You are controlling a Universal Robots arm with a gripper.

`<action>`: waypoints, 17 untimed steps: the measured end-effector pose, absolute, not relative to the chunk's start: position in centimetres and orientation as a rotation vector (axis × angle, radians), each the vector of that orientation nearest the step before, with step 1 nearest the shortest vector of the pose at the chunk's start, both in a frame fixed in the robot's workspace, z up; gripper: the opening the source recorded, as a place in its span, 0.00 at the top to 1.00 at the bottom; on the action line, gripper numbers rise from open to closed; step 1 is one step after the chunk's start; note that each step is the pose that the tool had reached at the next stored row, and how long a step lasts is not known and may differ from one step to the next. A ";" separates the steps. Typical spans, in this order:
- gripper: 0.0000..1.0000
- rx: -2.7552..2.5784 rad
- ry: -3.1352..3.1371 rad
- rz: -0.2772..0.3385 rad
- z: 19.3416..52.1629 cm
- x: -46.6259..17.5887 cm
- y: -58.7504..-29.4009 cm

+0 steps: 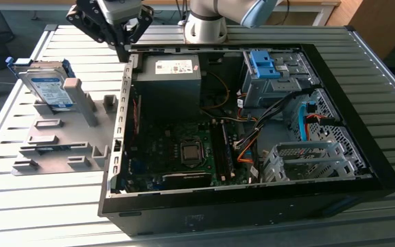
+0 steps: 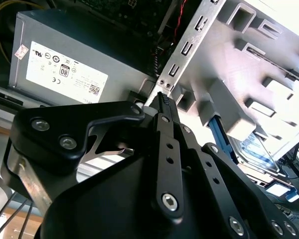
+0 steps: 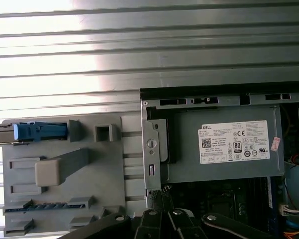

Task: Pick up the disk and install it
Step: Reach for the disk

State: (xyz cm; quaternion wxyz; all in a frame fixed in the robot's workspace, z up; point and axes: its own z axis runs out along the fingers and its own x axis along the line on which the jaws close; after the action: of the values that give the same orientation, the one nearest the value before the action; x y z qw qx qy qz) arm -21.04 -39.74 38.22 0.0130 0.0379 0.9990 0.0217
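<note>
over the case wall (image 1: 123,103) by the power supply (image 1: 170,77), tool (image 1: 123,54) closed (nothing held); disk (image 1: 47,87) apart.

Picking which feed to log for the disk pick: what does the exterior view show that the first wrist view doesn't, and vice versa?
Exterior view: the motherboard, the blue drive clip and the disk's labelled face, upright in the grey fixture. First wrist view: the disk edge-on from above and the slots in the case rim. Both: disk, fixture, power supply, and the shut, empty end effector by the case wall, apart from the disk.
</note>
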 end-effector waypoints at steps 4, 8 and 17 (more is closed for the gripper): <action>0.89 0.118 3.113 0.068 38.2 -21.4 -39.7; 0.89 0.118 3.113 0.068 38.2 -21.8 -39.7; 0.89 0.118 3.113 0.068 38.2 -22.4 -39.7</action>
State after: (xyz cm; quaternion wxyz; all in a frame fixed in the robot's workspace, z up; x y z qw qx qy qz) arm -22.43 -39.74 38.19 0.0130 0.0379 0.9990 0.0217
